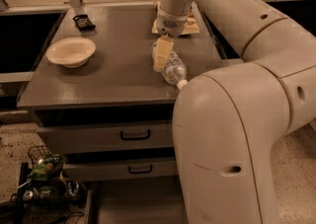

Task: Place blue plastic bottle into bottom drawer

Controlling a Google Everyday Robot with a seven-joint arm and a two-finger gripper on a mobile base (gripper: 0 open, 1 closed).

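The blue plastic bottle [173, 69] lies on the grey cabinet top [113, 70] near its front right, white cap [181, 84] pointing toward the front edge. My gripper [162, 54] reaches down from the arm onto the bottle's far end, at its left side. The bottom drawer [131, 203] is pulled out at floor level under the cabinet, its flat grey floor showing; my arm hides its right part.
A cream bowl [71, 51] sits at the left of the cabinet top, a small black object [83, 21] behind it. A tan snack bag [186, 24] lies behind the gripper. Two upper drawers [136, 135] are shut. A wire basket of clutter [44, 181] stands on the floor at left.
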